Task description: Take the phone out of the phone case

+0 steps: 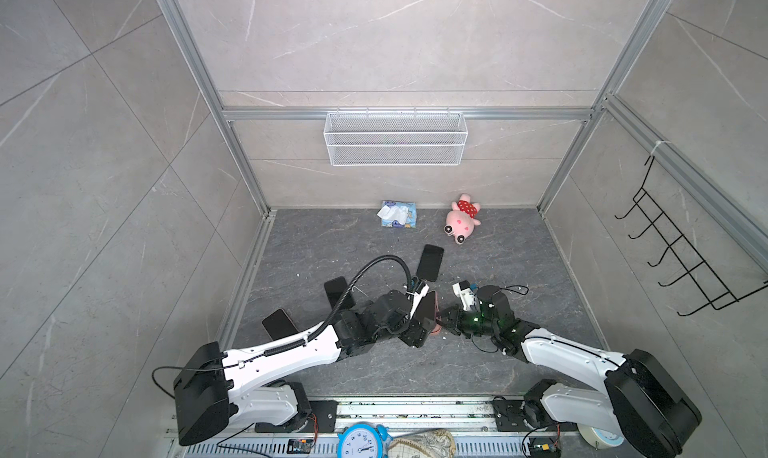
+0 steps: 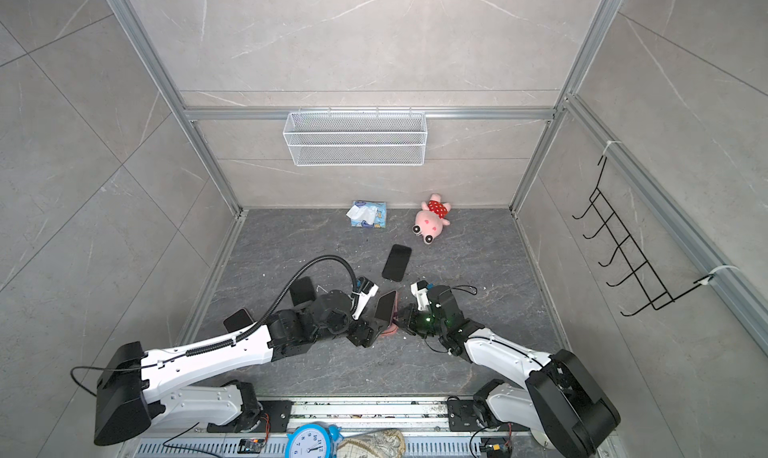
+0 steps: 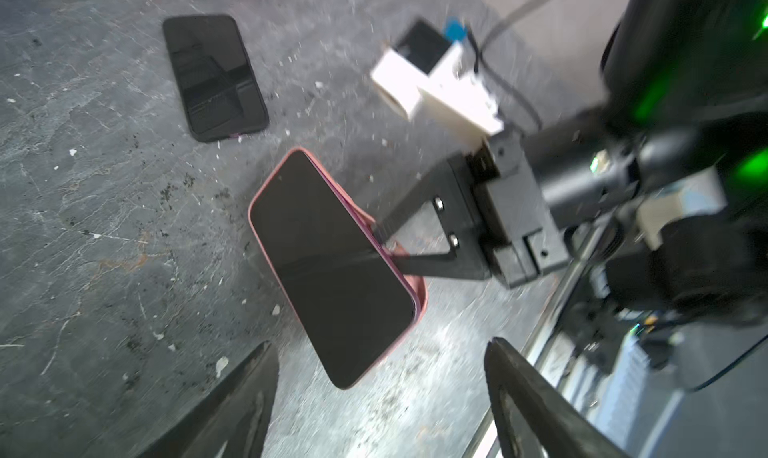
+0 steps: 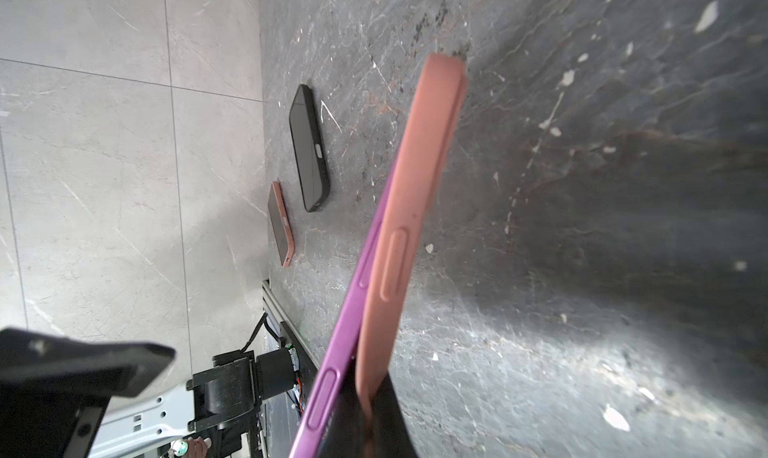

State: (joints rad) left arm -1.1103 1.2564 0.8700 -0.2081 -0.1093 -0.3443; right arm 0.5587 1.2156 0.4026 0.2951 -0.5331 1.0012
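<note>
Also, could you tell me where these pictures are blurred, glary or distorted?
Left wrist view: the right gripper is blurred, the phone fairly sharp. Right wrist view: the phone case looms close and soft, with glare on the floor. In both top views: sharp and evenly lit, with wide-angle stretch at the edges.

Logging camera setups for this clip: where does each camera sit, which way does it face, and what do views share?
Top views: high behind the robot, facing down over the tabletop; left arm and right arm show.
Left wrist: on the left arm, past the open left claw toward the phone.
Right wrist: on the right arm, along the right claw, shut on the pink case.
Shared: both wrist views show phone, pink case, right claw.
</note>
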